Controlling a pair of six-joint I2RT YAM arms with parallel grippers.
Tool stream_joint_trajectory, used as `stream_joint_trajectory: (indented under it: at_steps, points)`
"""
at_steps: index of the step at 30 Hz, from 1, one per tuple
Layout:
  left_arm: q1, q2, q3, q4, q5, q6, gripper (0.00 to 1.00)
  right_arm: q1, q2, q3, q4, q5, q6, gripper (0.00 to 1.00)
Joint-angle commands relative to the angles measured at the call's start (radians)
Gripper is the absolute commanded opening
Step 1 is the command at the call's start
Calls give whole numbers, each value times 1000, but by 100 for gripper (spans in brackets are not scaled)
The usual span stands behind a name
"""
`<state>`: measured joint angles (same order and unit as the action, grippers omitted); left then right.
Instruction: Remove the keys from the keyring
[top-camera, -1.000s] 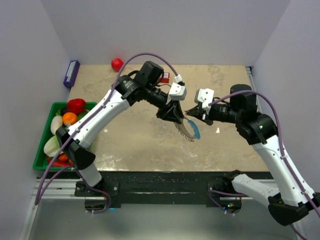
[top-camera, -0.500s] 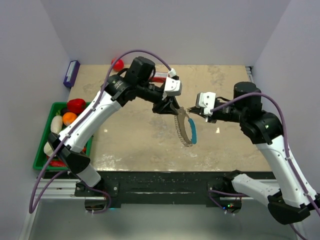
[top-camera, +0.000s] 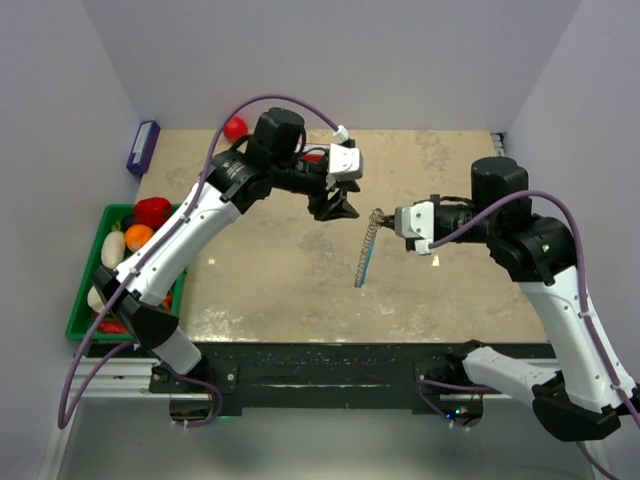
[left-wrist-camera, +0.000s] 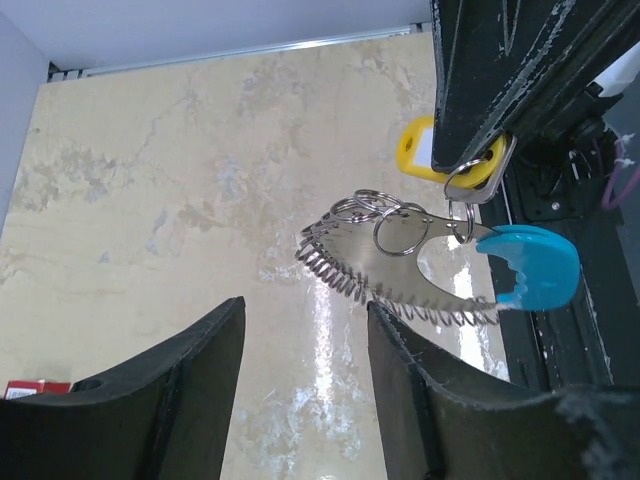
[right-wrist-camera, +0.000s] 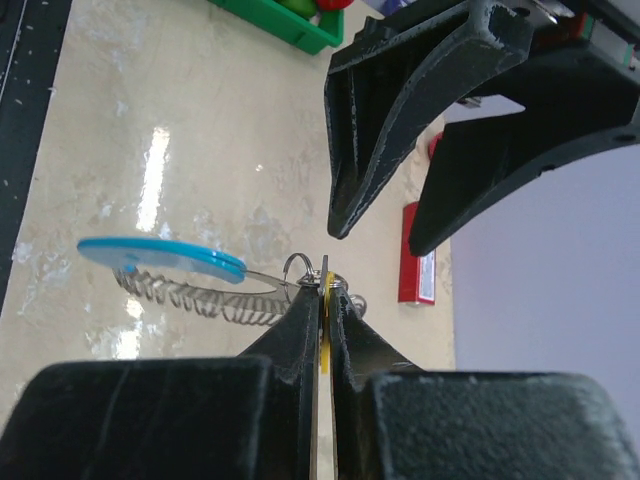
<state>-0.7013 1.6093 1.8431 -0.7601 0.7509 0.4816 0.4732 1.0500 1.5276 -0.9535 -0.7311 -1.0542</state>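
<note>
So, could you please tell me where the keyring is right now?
In the top view the keyring dangles mid-table from the shut right end effector, which pinches its yellow key, just right of the open left end effector.

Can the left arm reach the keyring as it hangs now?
Probably yes: the left end effector is open and close beside the keyring, nothing between them. It dangles free under the right end effector, which pinches the yellow key.

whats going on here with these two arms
The right tool is shut on the yellow key piece, and the keyring hangs from it with its blue segment at the low end. The left tool is open and empty, close by but not touching the ring. The key looks still attached.
</note>
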Motion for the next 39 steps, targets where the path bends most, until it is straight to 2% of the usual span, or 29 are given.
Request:
stream_joint_trajectory:
  at_steps: [1, 4, 9, 13, 26, 33, 39]
  points:
    - [5, 40, 59, 33, 76, 6, 61, 1, 13, 63, -28, -56, -96, 0]
    - [14, 34, 47, 56, 120, 34, 70, 2, 16, 69, -62, -70, -144, 0]
    - [25, 50, 71, 25, 244, 54, 74, 2, 21, 69, -56, -36, -158, 0]
    - [23, 41, 47, 33, 288, 19, 74, 2, 22, 66, -19, 5, -150, 0]
    - [20, 3, -51, 104, 263, -28, 70, 2, 48, 111, 13, 19, -132, 0]
    - [22, -26, -39, 113, 229, -37, 69, 2, 53, 109, 59, 79, -63, 0]
    - [22, -28, -28, 142, 275, -87, 65, 2, 44, 69, 87, 87, -50, 0]
